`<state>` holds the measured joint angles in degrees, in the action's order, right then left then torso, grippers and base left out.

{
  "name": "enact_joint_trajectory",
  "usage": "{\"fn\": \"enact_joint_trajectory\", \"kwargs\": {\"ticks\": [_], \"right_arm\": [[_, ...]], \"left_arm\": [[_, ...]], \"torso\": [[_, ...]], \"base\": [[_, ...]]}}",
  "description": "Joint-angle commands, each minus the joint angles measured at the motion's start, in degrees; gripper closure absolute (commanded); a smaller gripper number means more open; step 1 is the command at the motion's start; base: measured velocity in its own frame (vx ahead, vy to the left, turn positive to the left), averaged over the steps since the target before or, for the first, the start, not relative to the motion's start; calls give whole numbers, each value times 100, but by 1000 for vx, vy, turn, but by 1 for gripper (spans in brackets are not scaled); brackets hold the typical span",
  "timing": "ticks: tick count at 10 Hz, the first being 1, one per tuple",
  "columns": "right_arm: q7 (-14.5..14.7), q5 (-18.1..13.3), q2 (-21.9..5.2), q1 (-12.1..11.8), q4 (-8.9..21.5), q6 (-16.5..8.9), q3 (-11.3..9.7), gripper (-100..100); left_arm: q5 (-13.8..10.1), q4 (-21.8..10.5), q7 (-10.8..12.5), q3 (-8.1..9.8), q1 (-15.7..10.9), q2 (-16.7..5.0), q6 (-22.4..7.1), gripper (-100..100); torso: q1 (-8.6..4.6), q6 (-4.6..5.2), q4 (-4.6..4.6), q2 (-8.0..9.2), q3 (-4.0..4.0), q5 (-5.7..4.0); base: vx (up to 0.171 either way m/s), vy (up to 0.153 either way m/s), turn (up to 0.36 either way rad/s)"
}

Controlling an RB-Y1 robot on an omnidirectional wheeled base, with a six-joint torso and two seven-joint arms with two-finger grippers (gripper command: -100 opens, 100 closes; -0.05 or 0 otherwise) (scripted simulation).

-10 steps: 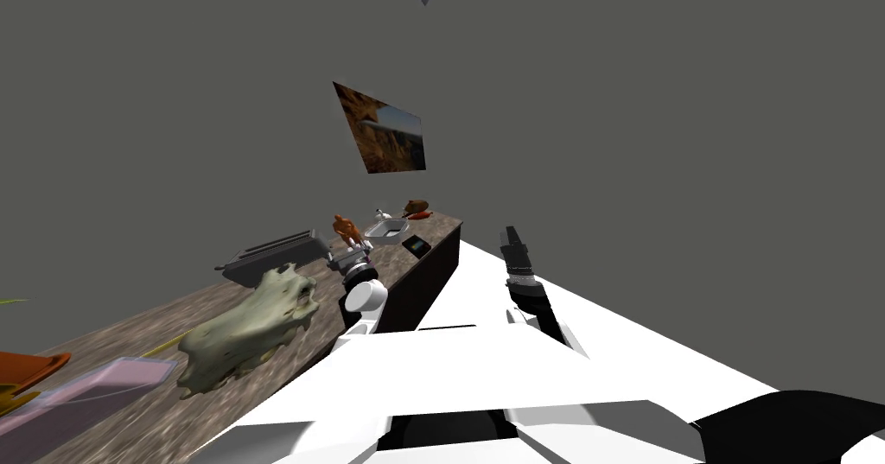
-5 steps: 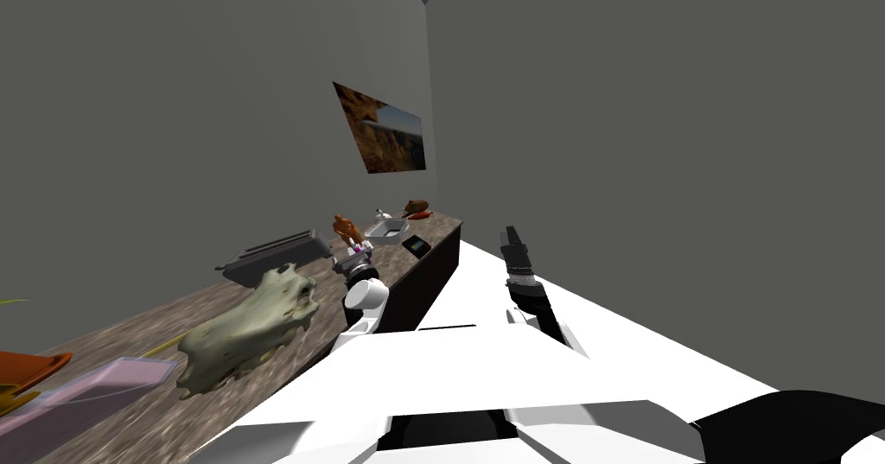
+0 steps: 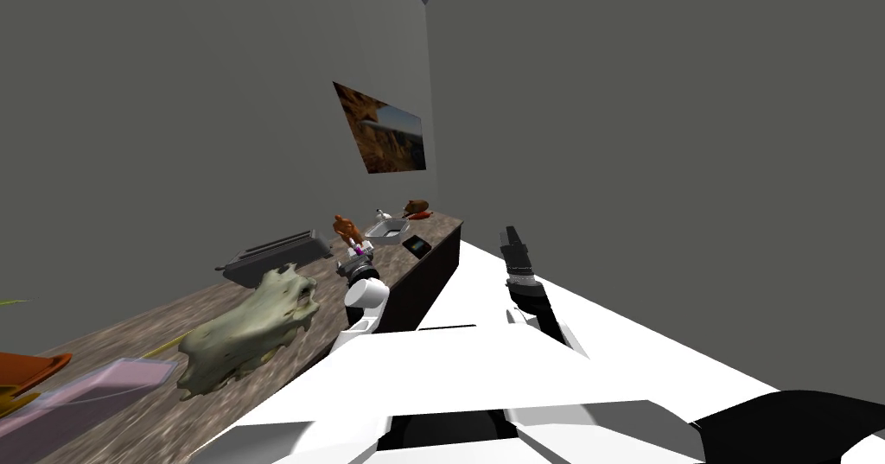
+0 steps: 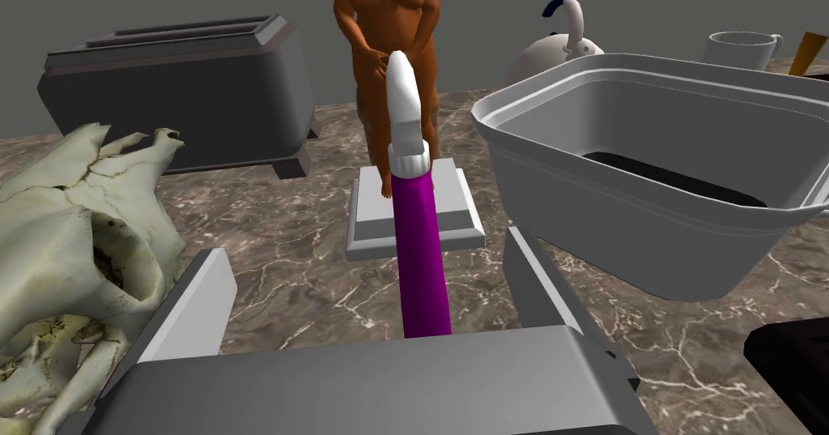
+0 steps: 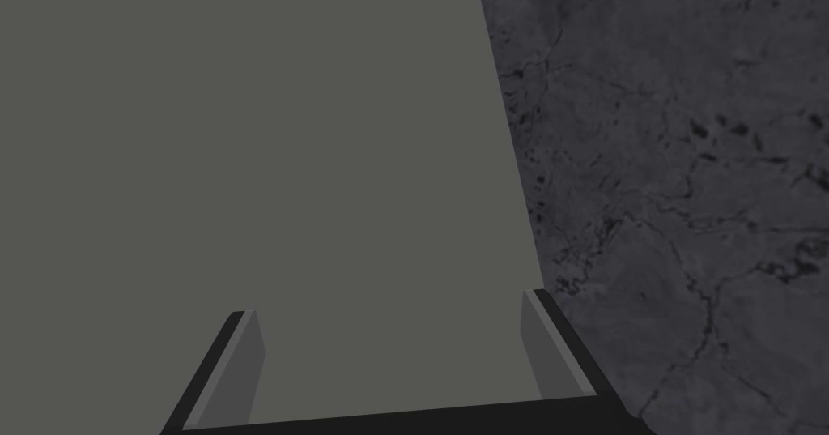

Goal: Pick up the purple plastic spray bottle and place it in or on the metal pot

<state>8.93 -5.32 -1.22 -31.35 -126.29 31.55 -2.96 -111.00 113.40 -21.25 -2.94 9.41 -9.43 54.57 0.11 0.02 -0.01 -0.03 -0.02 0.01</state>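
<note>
My left gripper [image 4: 366,248], fingers spread, straddles the upright purple spray bottle [image 4: 423,244] on the tabletop [image 4: 308,244] without touching it, placed so that closing should pinch its body. The pot [image 4: 615,203] stands at two o'clock. My right gripper [image 5: 390,304] is spread and idle.

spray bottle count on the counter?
1. The purple spray bottle stands upright between the open fingers of the left gripper, untouched, in front of the brown figurine, beside the grey pot. Others may hide behind the skull.
</note>
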Motion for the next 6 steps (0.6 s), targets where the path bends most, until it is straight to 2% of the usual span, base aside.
{"fn": "enact_joint_trajectory", "kwargs": {"ticks": [1,3,4,6], "right_arm": [[0,0,0,0,0,0,0,0],[0,0,0,0,0,0,0,0],[0,0,0,0,0,0,0,0],[0,0,0,0,0,0,0,0]], "left_arm": [[-192,-28,-50,22,-37,-4,26,-100],[-591,-173,-117,104,-111,-44,75,-100],[-679,-173,-117,104,-111,-44,75,-100],[-1028,-295,-172,173,-178,-90,113,-100]], "torso": [[0,0,0,0,0,0],[-1,0,0,-1,-1,0],[2,0,-1,-3,-2,0],[0,0,-1,-3,-2,0]], "base": [[4,9,-3],[8,13,-11],[10,14,-6],[15,14,-15]]}}
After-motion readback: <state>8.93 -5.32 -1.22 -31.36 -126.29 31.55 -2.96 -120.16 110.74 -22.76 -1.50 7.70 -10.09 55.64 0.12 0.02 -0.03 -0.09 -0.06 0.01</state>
